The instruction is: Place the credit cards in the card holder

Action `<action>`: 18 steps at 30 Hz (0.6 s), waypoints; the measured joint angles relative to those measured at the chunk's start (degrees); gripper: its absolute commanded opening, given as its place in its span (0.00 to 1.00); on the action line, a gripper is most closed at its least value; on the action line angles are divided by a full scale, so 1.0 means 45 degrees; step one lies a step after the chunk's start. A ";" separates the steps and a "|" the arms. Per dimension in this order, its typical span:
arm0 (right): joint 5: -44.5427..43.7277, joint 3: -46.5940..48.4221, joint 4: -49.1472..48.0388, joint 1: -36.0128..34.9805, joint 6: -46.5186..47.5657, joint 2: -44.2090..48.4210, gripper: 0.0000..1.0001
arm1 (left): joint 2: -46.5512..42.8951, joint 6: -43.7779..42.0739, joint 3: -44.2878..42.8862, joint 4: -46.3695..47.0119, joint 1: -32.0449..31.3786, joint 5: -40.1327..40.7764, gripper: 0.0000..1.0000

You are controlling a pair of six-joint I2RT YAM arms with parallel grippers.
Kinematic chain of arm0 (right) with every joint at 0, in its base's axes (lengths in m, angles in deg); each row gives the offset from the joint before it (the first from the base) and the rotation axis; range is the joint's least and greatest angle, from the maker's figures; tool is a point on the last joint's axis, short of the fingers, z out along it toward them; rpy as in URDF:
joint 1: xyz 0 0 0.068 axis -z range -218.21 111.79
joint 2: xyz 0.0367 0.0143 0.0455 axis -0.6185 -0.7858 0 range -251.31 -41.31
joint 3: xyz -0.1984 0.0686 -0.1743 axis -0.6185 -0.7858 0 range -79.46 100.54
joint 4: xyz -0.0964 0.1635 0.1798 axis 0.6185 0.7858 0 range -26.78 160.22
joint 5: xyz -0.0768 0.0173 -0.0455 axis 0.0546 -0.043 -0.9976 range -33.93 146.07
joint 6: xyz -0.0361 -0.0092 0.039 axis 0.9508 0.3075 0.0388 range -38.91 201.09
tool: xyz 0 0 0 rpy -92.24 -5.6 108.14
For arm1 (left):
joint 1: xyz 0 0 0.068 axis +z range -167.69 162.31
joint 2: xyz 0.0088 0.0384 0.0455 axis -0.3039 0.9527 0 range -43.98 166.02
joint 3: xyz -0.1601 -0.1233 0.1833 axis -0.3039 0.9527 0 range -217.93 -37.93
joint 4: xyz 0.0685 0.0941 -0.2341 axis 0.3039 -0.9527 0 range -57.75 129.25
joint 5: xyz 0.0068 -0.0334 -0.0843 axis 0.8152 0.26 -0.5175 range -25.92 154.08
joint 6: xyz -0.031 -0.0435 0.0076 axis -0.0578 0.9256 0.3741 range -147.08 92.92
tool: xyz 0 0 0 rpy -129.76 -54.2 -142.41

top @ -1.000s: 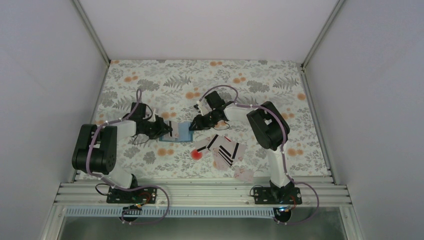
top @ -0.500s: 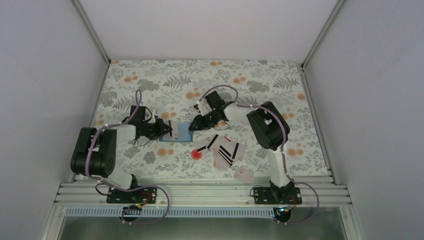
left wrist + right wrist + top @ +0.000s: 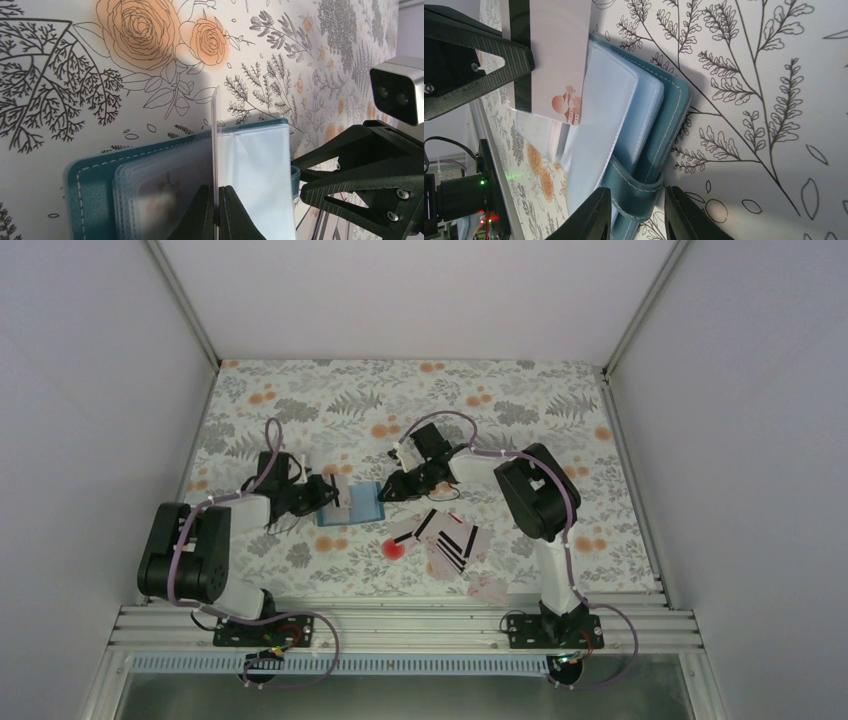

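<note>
Card holder (image 3: 352,505), blue and lying open on the floral desk (image 3: 300,410), sits near the desk's centre in the top view, its clear inner sleeves (image 3: 250,170) fanned upward. The left jaws, at the holder's 9 o'clock, are clenched on one pale credit card (image 3: 215,140). That card stands upright on edge over the sleeves; the right wrist view shows its black stripe and a small orange picture (image 3: 559,55). Whether its edge has entered a slot cannot be told. The right jaws, at the holder's 3 o'clock, are partly closed and grasp the holder's closing tab (image 3: 636,197) at its stitched edge. At the holder's 4 o'clock, several loose cards (image 3: 447,538) lie overlapping, beside a round red spot (image 3: 393,548). One more card (image 3: 488,588) lies apart towards 5 o'clock.
</note>
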 measured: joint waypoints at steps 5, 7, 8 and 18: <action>0.0000 -0.0010 -0.0015 0.0000 -0.0005 0.0000 0.29 | 0.0117 0.0194 0.0155 0.0627 -0.0282 -0.0068 0.02; 0.0000 -0.0010 -0.0015 0.0000 -0.0005 0.0000 0.29 | 0.0117 0.0253 0.0243 0.0860 -0.0442 -0.0083 0.02; 0.0000 -0.0010 -0.0015 0.0000 -0.0010 0.0000 0.29 | 0.0121 0.0267 0.0287 0.0981 -0.0510 -0.0087 0.02; 0.0000 0.0010 -0.0010 0.0000 -0.0015 0.0000 0.29 | 0.0126 0.0680 0.0670 0.1797 -0.0568 -0.0185 0.02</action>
